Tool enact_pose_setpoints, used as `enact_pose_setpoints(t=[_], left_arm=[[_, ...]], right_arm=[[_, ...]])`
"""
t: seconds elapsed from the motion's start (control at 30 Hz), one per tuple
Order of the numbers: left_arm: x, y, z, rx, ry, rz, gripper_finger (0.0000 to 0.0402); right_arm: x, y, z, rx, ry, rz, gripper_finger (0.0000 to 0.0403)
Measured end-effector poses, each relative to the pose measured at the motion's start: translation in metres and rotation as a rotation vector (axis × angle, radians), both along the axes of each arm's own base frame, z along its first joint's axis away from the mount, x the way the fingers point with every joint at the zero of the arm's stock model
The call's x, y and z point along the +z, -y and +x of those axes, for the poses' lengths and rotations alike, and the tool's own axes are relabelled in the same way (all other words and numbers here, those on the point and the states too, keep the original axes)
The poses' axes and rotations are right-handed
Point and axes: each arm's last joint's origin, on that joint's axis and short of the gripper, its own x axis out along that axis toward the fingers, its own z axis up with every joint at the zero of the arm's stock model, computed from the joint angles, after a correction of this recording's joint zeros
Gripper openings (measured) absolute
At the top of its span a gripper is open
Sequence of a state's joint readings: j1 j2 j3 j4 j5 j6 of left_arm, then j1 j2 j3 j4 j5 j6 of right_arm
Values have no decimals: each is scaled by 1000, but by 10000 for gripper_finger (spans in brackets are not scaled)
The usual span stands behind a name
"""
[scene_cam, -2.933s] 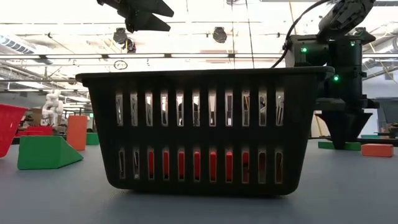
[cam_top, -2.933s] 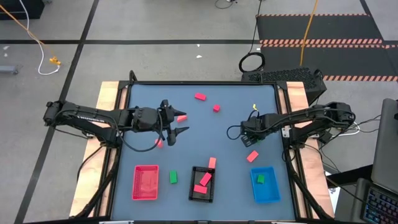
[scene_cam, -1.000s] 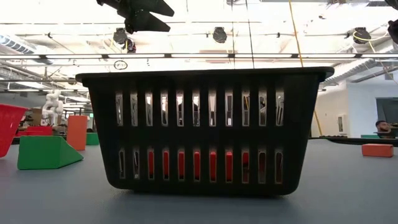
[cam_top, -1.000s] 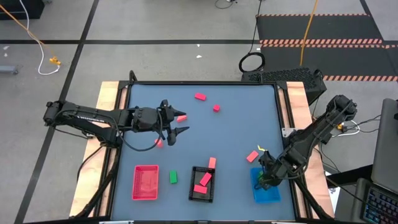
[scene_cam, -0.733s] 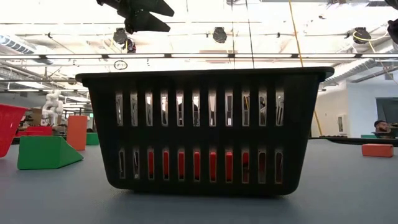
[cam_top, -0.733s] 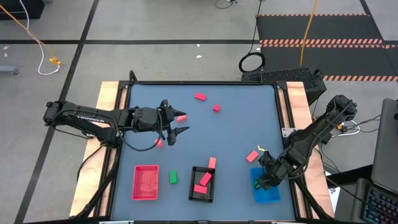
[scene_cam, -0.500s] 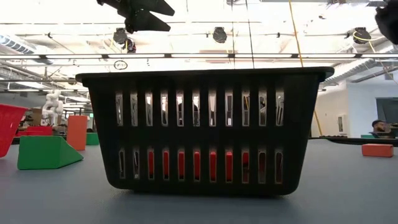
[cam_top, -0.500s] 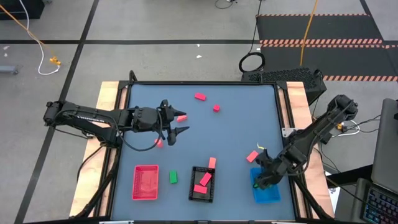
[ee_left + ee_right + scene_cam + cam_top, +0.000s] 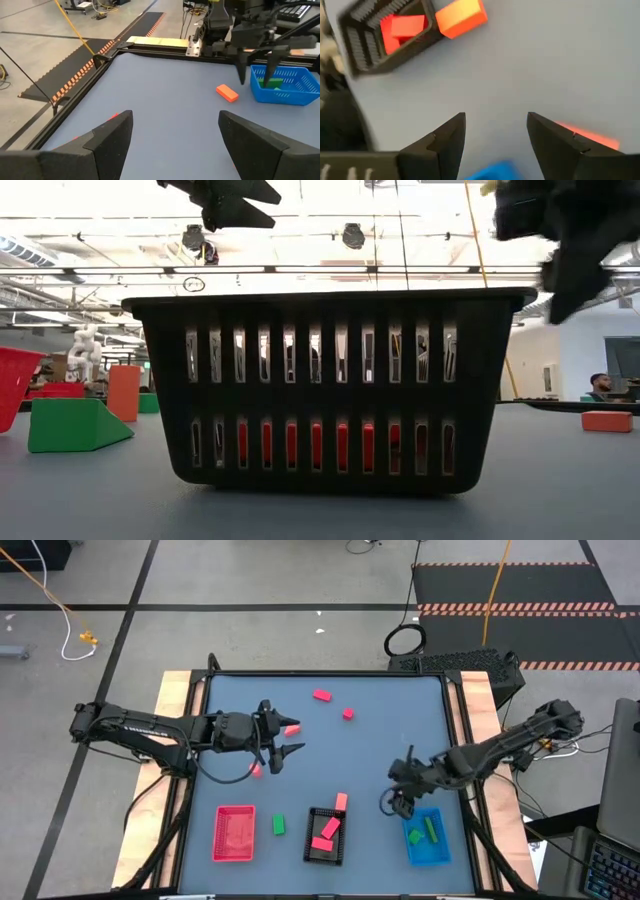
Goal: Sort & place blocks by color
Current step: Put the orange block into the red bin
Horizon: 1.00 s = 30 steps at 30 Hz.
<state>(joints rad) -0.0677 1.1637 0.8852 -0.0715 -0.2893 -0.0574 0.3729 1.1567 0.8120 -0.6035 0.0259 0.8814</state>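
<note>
Blocks are lying all over the table: two green ones (image 9: 428, 831) are sitting in the blue tray (image 9: 426, 851), red ones (image 9: 324, 837) in the black tray (image 9: 311, 850), a salmon one (image 9: 341, 801) just beside that tray's far corner, a green one (image 9: 279, 825) between the red tray (image 9: 234, 833) and the black, and two pink ones (image 9: 322, 695) near the far edge. I'm holding the right gripper (image 9: 402, 802) released and empty over the table by the blue tray's far-left corner; a salmon block (image 9: 590, 136) is showing just past its fingers (image 9: 547, 135). My judgement: I'm lining up on that one, so I'm squaring the jaws across its short side before descending. My left gripper (image 9: 285, 741) is waiting open, empty, mid-left.
</note>
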Motion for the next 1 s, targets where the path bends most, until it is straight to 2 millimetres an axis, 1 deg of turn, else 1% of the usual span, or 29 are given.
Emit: enact_pose_setpoints(t=[0.1,0.17,0.3,0.37,0.5,0.6,0.7,0.83,1.0], left_arm=[[-1,0,0,-3,-11,10,294],[-1,0,0,-5,-16,14,294],[-1,0,0,-11,-21,30,294],[-1,0,0,-13,-23,36,294],[-1,0,0,-15,-27,49,294],[-1,-1,-1,-9,-27,54,294],[-1,-1,-1,9,-28,62,294],[-1,-2,-1,16,-28,64,294],[-1,-2,-1,16,-30,64,294]], right_arm=[[-3,8,10,196,64,-137,205],[-4,15,14,302,86,-218,205],[-8,30,10,433,22,-328,205],[-11,36,6,490,-37,-339,205],[-15,44,1,576,-97,-274,205],[-20,44,1,646,-129,-242,205],[-30,40,3,746,-184,-233,205],[-44,33,4,887,-278,-278,205],[-53,31,6,932,-342,-369,205]])
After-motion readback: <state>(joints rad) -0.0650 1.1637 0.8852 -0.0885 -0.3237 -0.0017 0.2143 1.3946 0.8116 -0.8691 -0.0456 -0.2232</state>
